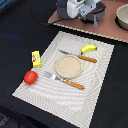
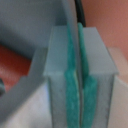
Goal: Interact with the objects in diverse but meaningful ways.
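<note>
My gripper is at the back of the exterior view, over the pinkish board, at the small grey pan. In the wrist view the gripper has its green pads pressed together on a thin grey strip, which looks like part of the pan. The yellow banana, the yellow block and the red tomato lie around the striped placemat, all far from the gripper. The brown sausage is in the pan.
A tan round plate sits mid-mat between a wooden-handled knife and fork. A cream-coloured bowl stands on the pinkish board at the exterior view's back right. A dark cloth covers the table.
</note>
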